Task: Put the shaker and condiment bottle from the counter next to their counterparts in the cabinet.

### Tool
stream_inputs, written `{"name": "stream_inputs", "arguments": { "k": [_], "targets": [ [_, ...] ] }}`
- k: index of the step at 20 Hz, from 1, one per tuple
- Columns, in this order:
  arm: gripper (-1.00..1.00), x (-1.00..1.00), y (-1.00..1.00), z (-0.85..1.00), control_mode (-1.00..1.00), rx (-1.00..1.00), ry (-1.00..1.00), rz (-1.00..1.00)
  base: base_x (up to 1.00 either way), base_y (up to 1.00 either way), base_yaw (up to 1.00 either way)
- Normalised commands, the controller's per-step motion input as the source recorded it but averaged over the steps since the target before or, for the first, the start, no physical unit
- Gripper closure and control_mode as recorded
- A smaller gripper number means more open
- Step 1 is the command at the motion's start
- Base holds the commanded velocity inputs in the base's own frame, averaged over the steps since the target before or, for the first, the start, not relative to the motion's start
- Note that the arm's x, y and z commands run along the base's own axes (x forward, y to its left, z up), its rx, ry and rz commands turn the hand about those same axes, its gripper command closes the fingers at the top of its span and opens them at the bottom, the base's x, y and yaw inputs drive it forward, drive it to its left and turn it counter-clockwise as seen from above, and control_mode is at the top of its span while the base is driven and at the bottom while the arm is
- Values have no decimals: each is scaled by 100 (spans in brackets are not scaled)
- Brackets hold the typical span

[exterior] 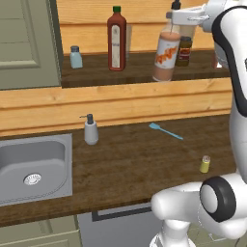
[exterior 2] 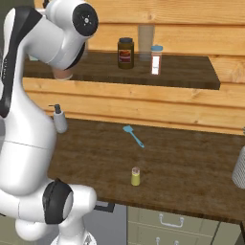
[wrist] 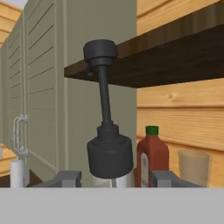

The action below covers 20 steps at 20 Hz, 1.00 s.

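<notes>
Hand view: fingers (wrist: 116, 178) grip the condiment bottle (wrist: 109, 153), its body hidden below.

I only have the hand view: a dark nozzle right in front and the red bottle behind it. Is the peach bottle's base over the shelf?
Observer: In the left base view the condiment bottle hangs from the jaws to the right of the red bottle. Its base is level with the front edge of the shelf. I cannot tell if it touches.
Operator: And the little yellow-green shaker?
Observer: The shaker stands upright on the counter, near its front edge.
</notes>
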Motion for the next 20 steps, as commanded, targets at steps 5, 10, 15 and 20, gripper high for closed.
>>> {"name": "stream_inputs", "arguments": {
  "k": [5, 10, 15, 20],
  "targets": [
    [100, 11, 0, -3, -100, 0, 0, 0, 0, 0, 0],
    [100, 19, 0, 0, -100, 0, 0, 0, 0, 0, 0],
    [100, 27, 0, 0, -100, 0, 0, 0, 0, 0, 0],
    [100, 31, 0, 0, -100, 0, 0, 0, 0, 0, 0]
  ]
}}
